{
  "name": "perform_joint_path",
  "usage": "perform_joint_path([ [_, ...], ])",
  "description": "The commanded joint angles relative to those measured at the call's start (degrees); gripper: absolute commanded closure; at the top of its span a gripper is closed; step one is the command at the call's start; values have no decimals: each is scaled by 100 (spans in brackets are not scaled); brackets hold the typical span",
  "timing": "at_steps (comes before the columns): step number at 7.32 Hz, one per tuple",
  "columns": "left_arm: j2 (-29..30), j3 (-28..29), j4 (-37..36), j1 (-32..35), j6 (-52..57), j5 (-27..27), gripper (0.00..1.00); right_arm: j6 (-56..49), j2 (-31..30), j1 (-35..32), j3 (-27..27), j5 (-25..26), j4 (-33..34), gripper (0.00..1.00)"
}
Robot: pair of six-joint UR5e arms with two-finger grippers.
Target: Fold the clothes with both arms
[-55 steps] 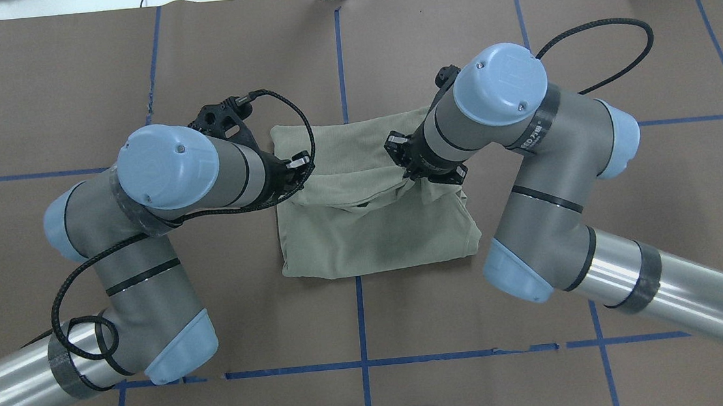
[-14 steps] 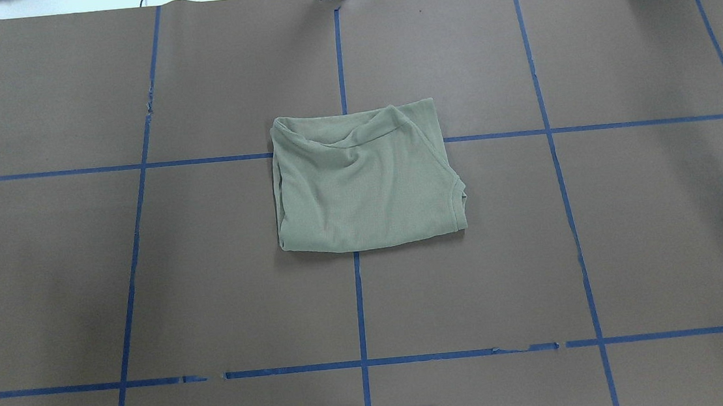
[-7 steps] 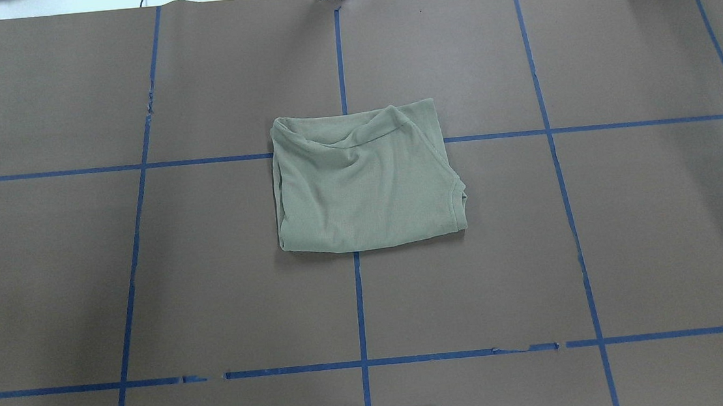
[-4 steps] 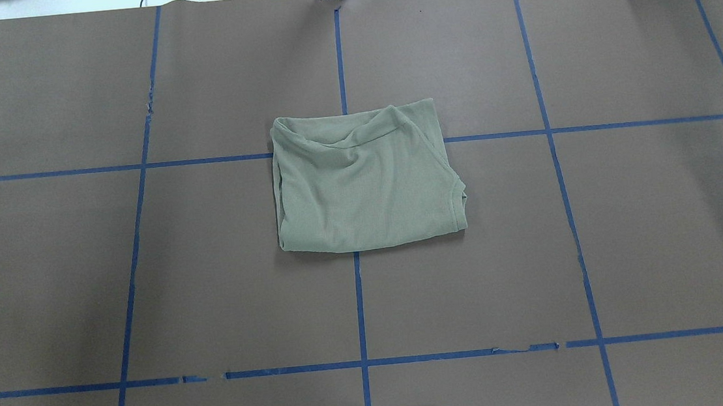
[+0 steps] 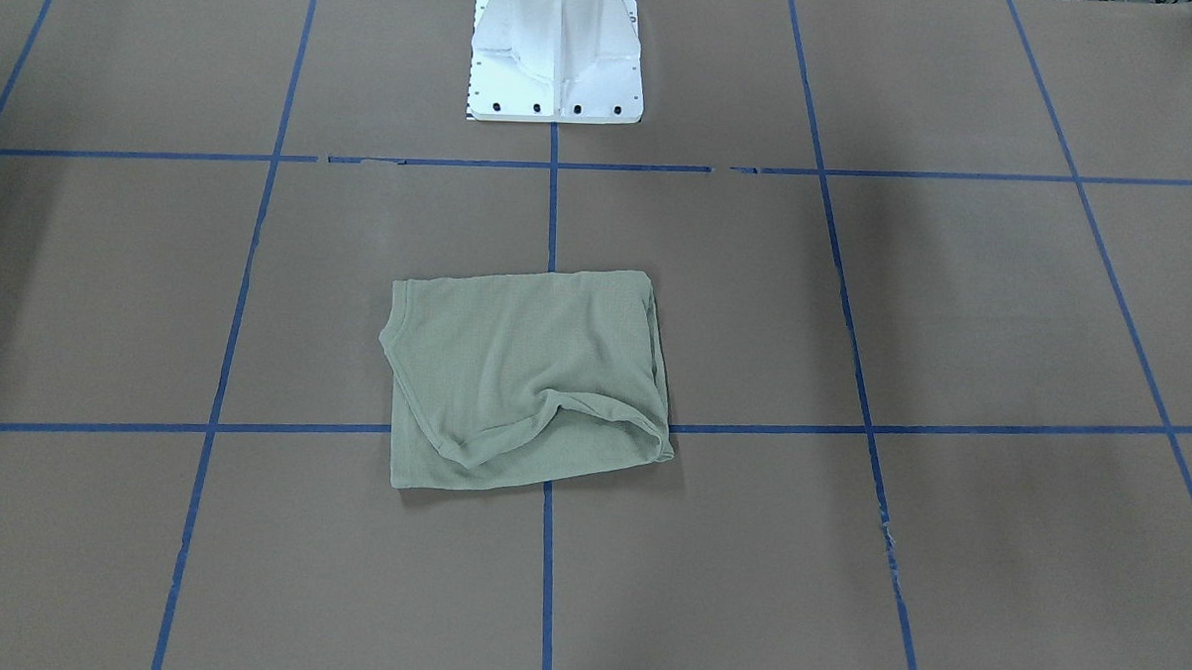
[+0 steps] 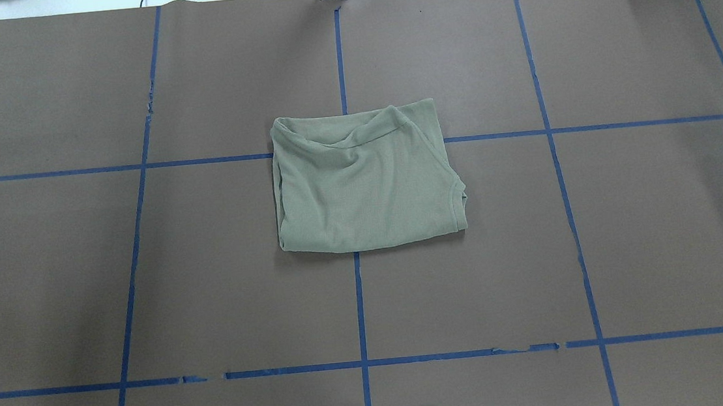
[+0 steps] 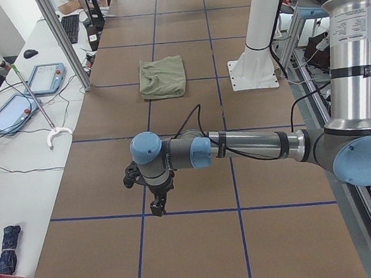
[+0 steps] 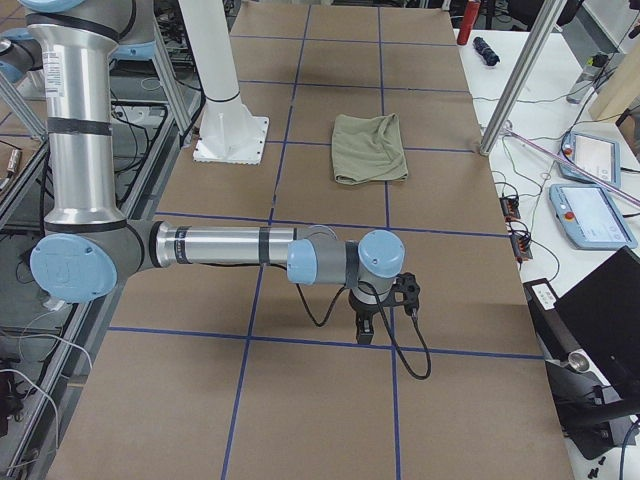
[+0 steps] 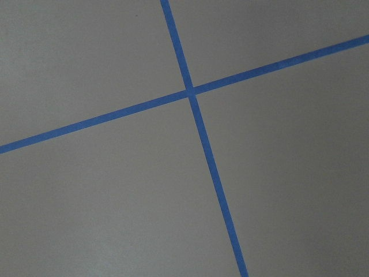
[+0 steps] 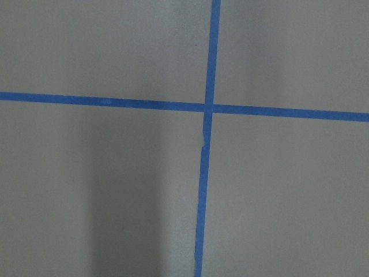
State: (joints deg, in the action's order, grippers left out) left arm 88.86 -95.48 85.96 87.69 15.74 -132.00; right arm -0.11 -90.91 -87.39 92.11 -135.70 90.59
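1. The sage-green shirt (image 6: 363, 180) is lying folded into a rough rectangle in the middle of the brown surface (image 6: 665, 235). It is sitting somewhat closer to the far edge than to the robot's edge.
2. It is straddling the centre line of the blue tape grid (image 6: 359, 308) and also covering one crossing of that grid.
3. Its collar fold is facing the far edge, and one lower corner is bulging out in a rounded hem toward the robot's right.
4. The left arm (image 7: 253, 146) is reaching out level toward the left end of the surface, well apart from the shirt. The left gripper (image 7: 157, 210) is pointing straight down high above the surface. Whether it is released or clenched I cannot tell from this side view.
5. The right arm (image 8: 225, 245) is stretching toward the right end in the same way. The right gripper (image 8: 364, 338) is pointing down close to a tape line, and its grip I cannot tell either.
6. Each wrist camera is showing only brown surface and a cross of blue tape.
7. The white pedestal (image 5: 556, 51) is standing at the robot's edge, in line with the centre tape line.
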Motion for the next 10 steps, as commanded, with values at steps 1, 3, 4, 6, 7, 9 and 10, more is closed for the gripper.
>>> perform_joint_path([
  [1,-9,29,52,2,-1,-2,0,-16,-215,-85,44,-18,-50,0],
  [3,0,29,52,-7,-27,7,0,11,-261,-348,61,-9,-165,0],
  [4,0,21,52,2,-27,-1,0,11,-261,-401,70,0,-174,0],
  [6,0,3,44,2,-149,-1,0,561,-226,-437,131,0,-182,0],
  [7,9,-14,44,2,-663,-2,0,582,-252,-437,141,0,-191,0],
  [9,26,-32,44,2,-1239,-10,0,591,-252,-437,141,-9,-183,0],
  [10,27,-15,44,2,-1240,-10,0,591,-243,-437,149,-9,-191,0],
])
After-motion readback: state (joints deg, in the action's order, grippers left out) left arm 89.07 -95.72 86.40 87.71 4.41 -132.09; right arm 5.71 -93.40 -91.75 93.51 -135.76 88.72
